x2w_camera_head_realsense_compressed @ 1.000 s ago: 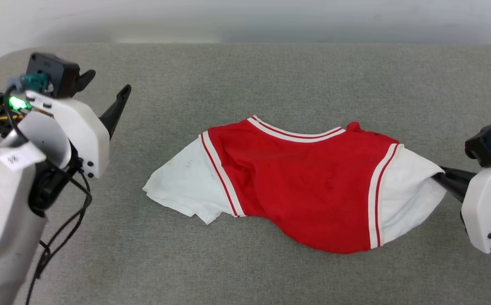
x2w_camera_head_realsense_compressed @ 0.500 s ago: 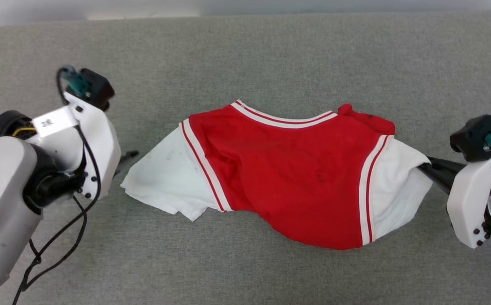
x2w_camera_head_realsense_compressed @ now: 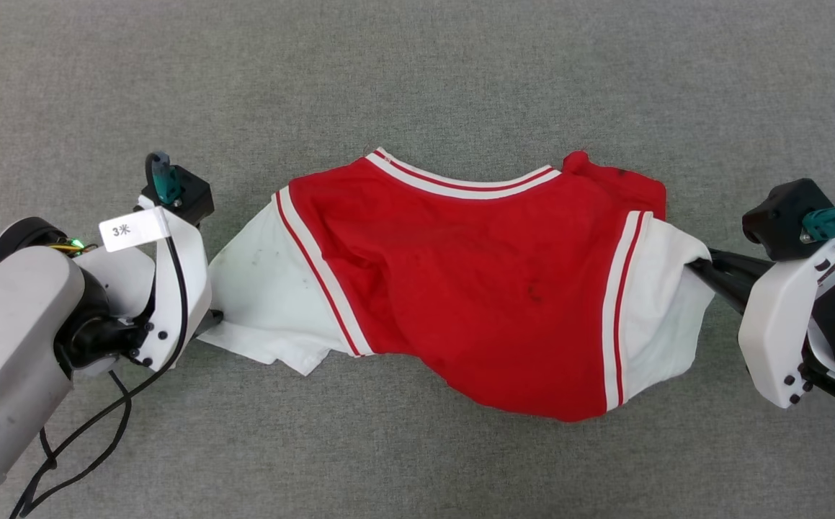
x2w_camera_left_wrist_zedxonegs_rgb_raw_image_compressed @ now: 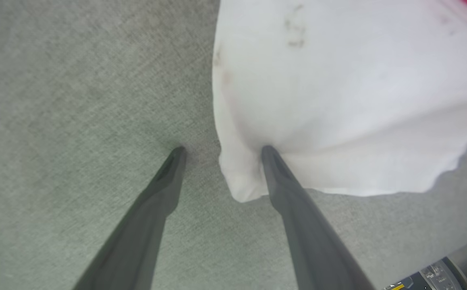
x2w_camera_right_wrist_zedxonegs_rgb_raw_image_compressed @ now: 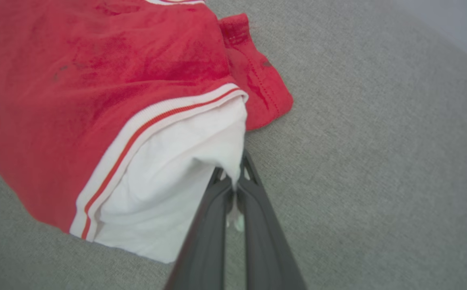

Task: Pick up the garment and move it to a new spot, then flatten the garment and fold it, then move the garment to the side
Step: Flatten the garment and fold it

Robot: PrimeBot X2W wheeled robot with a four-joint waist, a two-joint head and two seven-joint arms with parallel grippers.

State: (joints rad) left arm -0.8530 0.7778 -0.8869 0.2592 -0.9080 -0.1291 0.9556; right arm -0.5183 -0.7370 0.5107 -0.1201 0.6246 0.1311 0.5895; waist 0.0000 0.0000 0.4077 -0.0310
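The garment (x2w_camera_head_realsense_compressed: pixel 475 288), red with white sleeves, is spread across the middle of a grey fabric-covered surface (x2w_camera_head_realsense_compressed: pixel 417 72). It is seen back side up or print hidden; no lettering can be made out. Its striped collar (x2w_camera_head_realsense_compressed: pixel 460 184) is turned toward 12 o'clock in the head view, and the red body sags in a rumpled curve toward 6 o'clock. A small red flap (x2w_camera_head_realsense_compressed: pixel 604 176) is folded out at about 1 o'clock of the body.

The left gripper (x2w_camera_left_wrist_zedxonegs_rgb_raw_image_compressed: pixel 223 149) is set at the garment's 9 o'clock side, at the outer corner of the left sleeve (x2w_camera_head_realsense_compressed: pixel 266 288). Its jaws are held wide apart. In the left wrist view one fingertip (x2w_camera_left_wrist_zedxonegs_rgb_raw_image_compressed: pixel 179 151) is planted on the bare grey fabric just beside the sleeve's edge, and the other (x2w_camera_left_wrist_zedxonegs_rgb_raw_image_compressed: pixel 267 150) is pressed onto the white cloth, so the sleeve corner is straddled but not clamped. Faint dark smudges are seen on this sleeve.

The right gripper (x2w_camera_right_wrist_zedxonegs_rgb_raw_image_compressed: pixel 233 177) is placed at the garment's 3 o'clock side. Its jaws are clamped together on the edge of the right sleeve (x2w_camera_right_wrist_zedxonegs_rgb_raw_image_compressed: pixel 169 189), and a pinch of white cloth is seen squeezed between the fingers. The sleeve is slack and rumpled at that grip.

A black cable (x2w_camera_head_realsense_compressed: pixel 100 432) is looped below the left forearm, at 7 o'clock in the head view.
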